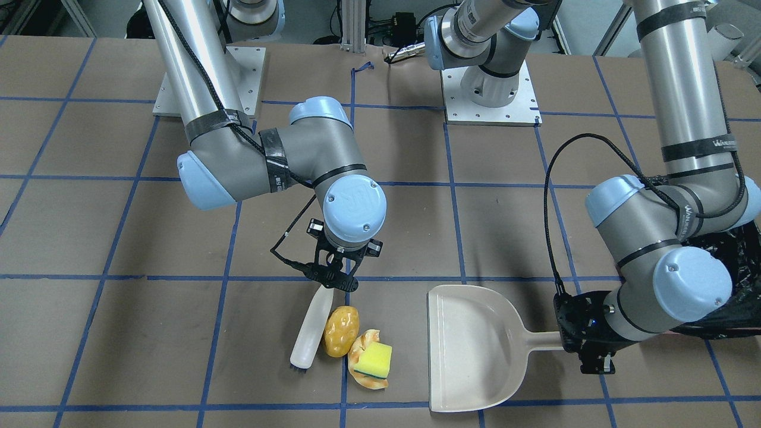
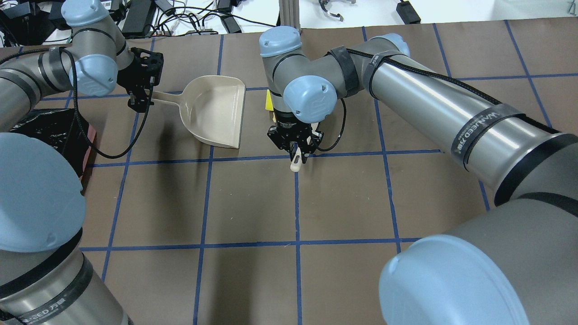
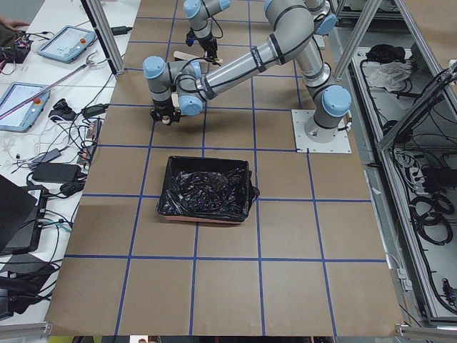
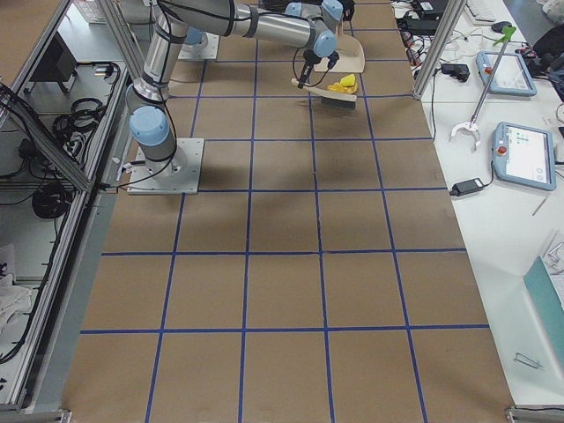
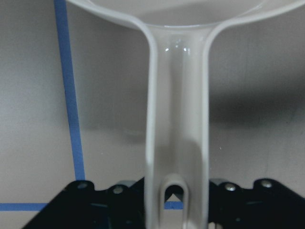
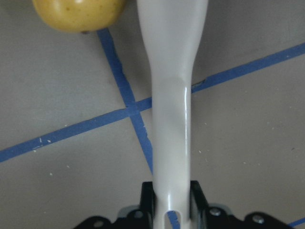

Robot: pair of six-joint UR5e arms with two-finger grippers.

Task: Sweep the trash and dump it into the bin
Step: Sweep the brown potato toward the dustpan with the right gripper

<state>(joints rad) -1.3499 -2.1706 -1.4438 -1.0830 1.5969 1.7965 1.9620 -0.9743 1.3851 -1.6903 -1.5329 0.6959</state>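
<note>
My right gripper (image 1: 334,278) is shut on the handle of a white brush (image 1: 311,328), whose bristle end rests on the table. Just beside the brush lie a yellow potato (image 1: 340,331) and a yellow sponge (image 1: 377,359) on a tan pastry piece (image 1: 360,352). The right wrist view shows the brush handle (image 6: 171,95) and the potato (image 6: 78,12). My left gripper (image 1: 585,348) is shut on the handle of the beige dustpan (image 1: 475,348), which lies flat with its mouth toward the trash. The black-lined bin (image 3: 207,189) stands beyond my left arm (image 1: 734,261).
Blue tape lines grid the brown table. The two arm base plates (image 1: 490,95) sit at the robot's side. In the overhead view the bin (image 2: 49,131) is at the left edge, partly behind my left arm. Cables and tablets lie off the table.
</note>
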